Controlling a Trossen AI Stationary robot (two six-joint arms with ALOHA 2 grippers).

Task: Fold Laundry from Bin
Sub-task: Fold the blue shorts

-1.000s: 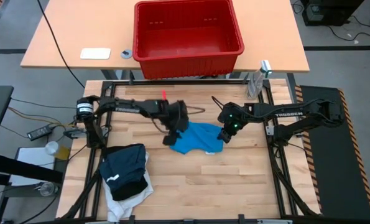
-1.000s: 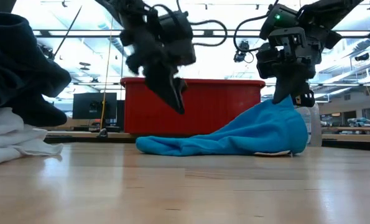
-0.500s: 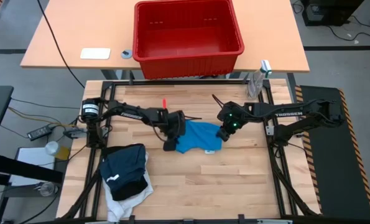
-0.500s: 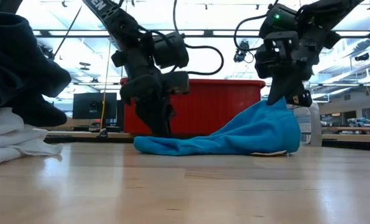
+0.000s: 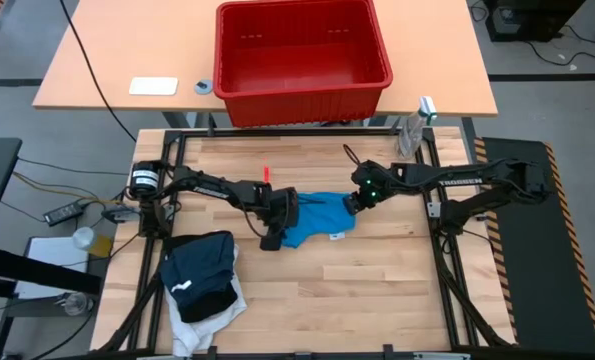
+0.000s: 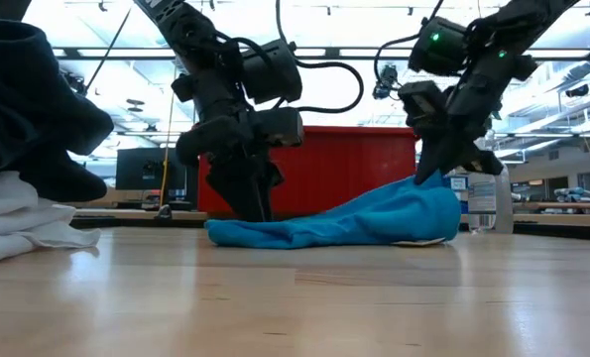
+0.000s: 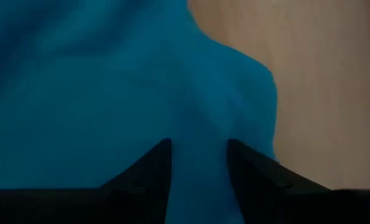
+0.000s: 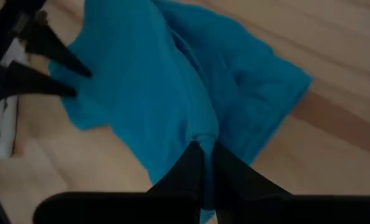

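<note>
A small bright blue garment (image 5: 315,215) lies crumpled in the middle of the wooden table. Its left end is flat on the wood and its right end is raised in a peak (image 6: 413,193). My left gripper (image 5: 273,238) stands open at the garment's left end, pointing steeply down, with its fingertips low at the cloth (image 6: 253,210) and blue cloth (image 7: 199,124) showing between them. My right gripper (image 5: 351,205) is shut on the raised right end. The red bin (image 5: 302,50) stands on the far table. My left gripper comes from above at the garment's left end (image 7: 200,149), its open fingers on either side of a strip of cloth. Whether the tips press on the cloth, I cannot tell. My right gripper pinches a gathered fold at the garment's right end (image 8: 203,138) between its two fingers, slanting down from the right. That end is lifted into a peak. The rest of the garment slopes down from it and lies on the table (image 6: 304,233).
A pile of dark navy, black and white laundry (image 5: 202,278) lies at the near left and looms at the left of the low view (image 6: 27,119). A spray bottle (image 5: 414,128) stands at the far right corner. A small red item (image 5: 265,172) lies behind the left arm.
My left gripper has come down and toward the near edge onto the blue garment's left end, its fingers open as before. My right gripper has rolled at the wrist while holding its end. The raised peak has sunk a little and the garment has drawn in narrower.
</note>
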